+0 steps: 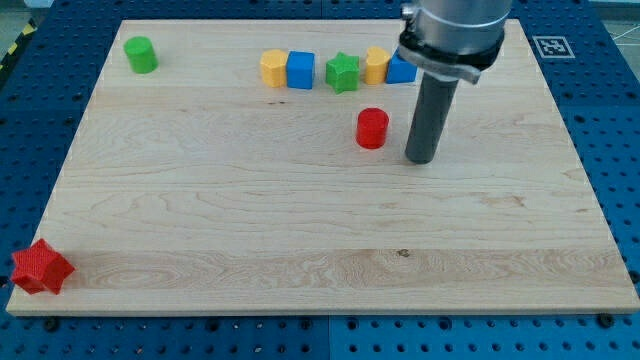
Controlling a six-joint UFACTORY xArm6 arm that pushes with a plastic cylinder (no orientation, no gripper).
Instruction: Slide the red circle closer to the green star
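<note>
The red circle [372, 129] stands on the wooden board [250, 220], a little below and to the right of the green star [342, 72]. The two are apart. The green star sits in a row at the view's top. My tip [421, 159] rests on the board just right of the red circle and slightly lower, with a small gap between them.
In the row with the star are a yellow block [273, 68], a blue cube [300, 70], another yellow block [376, 65] and a blue block [401, 70], partly hidden by the arm. A green cylinder [141, 54] stands top left. A red star [41, 268] lies bottom left.
</note>
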